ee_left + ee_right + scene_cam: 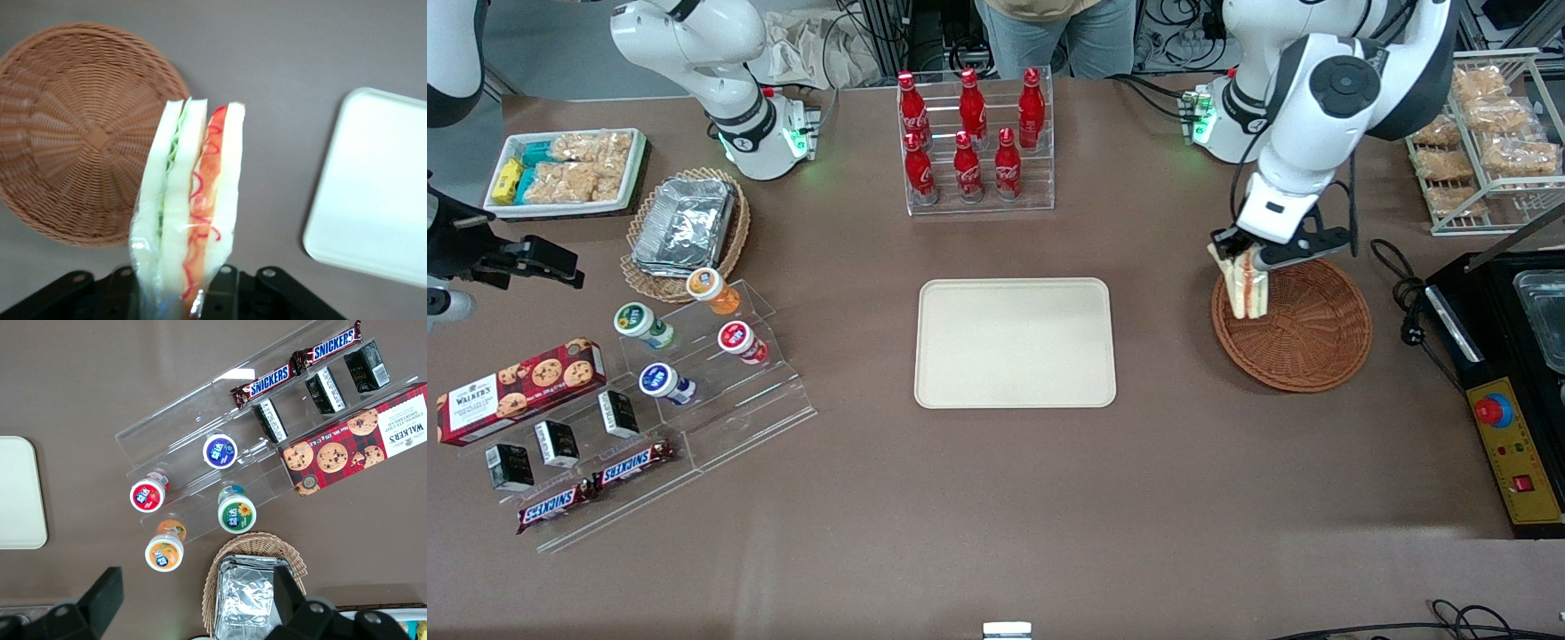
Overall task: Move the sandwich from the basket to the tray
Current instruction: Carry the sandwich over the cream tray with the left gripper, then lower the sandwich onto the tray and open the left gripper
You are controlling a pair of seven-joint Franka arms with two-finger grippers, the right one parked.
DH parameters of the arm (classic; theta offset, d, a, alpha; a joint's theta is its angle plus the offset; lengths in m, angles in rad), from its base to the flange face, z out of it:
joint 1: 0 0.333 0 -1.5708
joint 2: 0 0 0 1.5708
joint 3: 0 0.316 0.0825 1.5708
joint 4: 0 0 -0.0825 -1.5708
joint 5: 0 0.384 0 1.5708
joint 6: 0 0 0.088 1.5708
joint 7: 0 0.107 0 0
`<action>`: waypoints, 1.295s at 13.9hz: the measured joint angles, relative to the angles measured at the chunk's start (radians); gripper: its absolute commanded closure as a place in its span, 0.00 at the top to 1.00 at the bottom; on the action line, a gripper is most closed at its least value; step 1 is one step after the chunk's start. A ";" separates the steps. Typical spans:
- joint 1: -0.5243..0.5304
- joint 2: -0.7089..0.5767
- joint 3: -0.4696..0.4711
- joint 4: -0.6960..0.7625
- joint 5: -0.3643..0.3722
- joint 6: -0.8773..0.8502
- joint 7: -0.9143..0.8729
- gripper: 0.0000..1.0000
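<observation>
My pincer (1247, 260) pinches the sandwich (1247, 283) above the basket's (1303, 342) rim nearest the tray (1015, 343). My wrist camera alone shows green and red filling; the front view shows the tray bare.

White rounded arm, grey joint caps, black pincer (1240, 256).

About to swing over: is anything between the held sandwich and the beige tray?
Nothing visible. The tool holds the white-bread sandwich wedge above the reddish-brown wicker basket's rim; only bare brown table lies between it and the cream-beige rectangular tray.
</observation>
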 measured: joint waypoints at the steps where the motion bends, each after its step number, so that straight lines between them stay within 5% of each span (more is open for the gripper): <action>1: -0.024 0.031 -0.004 0.062 -0.012 -0.065 0.003 0.00; 7: -0.151 0.360 -0.037 0.413 -0.060 -0.194 -0.097 0.00; 12: -0.210 0.523 -0.039 0.472 -0.057 -0.112 -0.117 0.00; 18: -0.231 0.683 -0.039 0.469 0.040 0.050 -0.124 0.00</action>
